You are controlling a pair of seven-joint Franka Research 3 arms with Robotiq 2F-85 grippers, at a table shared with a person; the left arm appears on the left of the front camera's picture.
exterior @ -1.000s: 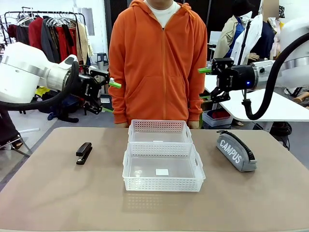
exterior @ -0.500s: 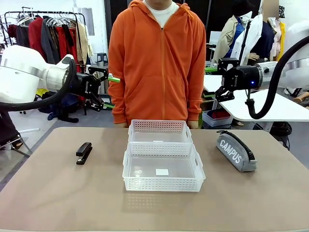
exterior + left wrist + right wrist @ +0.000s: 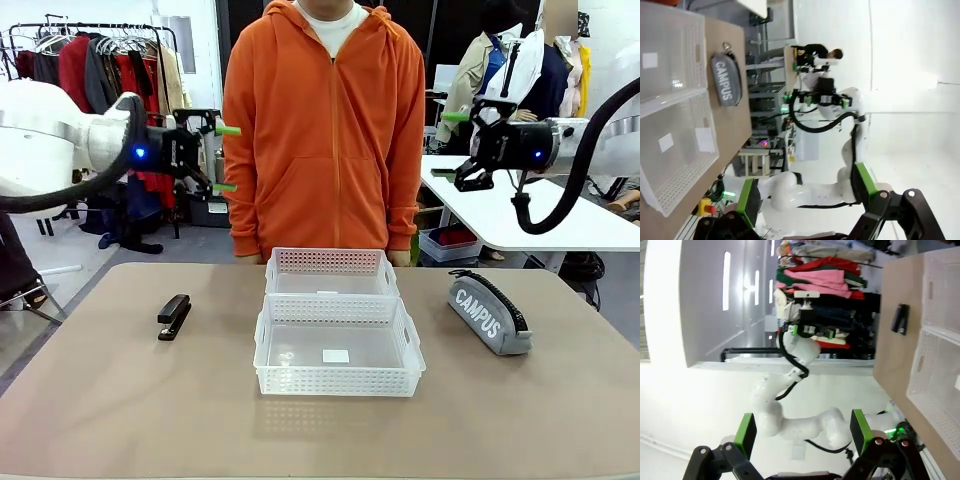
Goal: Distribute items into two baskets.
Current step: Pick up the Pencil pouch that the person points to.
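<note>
A small black stapler [image 3: 174,316] [image 3: 901,318] lies on the table's left side. At the right lies the grey "CAMPUS" pouch [image 3: 487,312] [image 3: 726,86]. Two translucent white baskets stand mid-table, touching: the near basket [image 3: 337,380] [image 3: 685,170] and the far basket [image 3: 325,262] [image 3: 695,45], both with nothing in them. My left gripper [image 3: 226,158] [image 3: 806,192] hangs open high above the left table edge. My right gripper [image 3: 449,145] [image 3: 802,430] is open too, high at the right, above and behind the pouch. Each points sideways toward the other.
A person in an orange hoodie [image 3: 325,130] stands at the far edge behind the baskets, hands out of sight. A clothes rack [image 3: 100,70] is at the back left and a white table [image 3: 540,215] at the back right. Bare tabletop [image 3: 120,410] spreads in front.
Both grippers have risen a little and turned at the wrist; the right one has also drawn back toward the right. Stapler, pouch and baskets have not moved.
</note>
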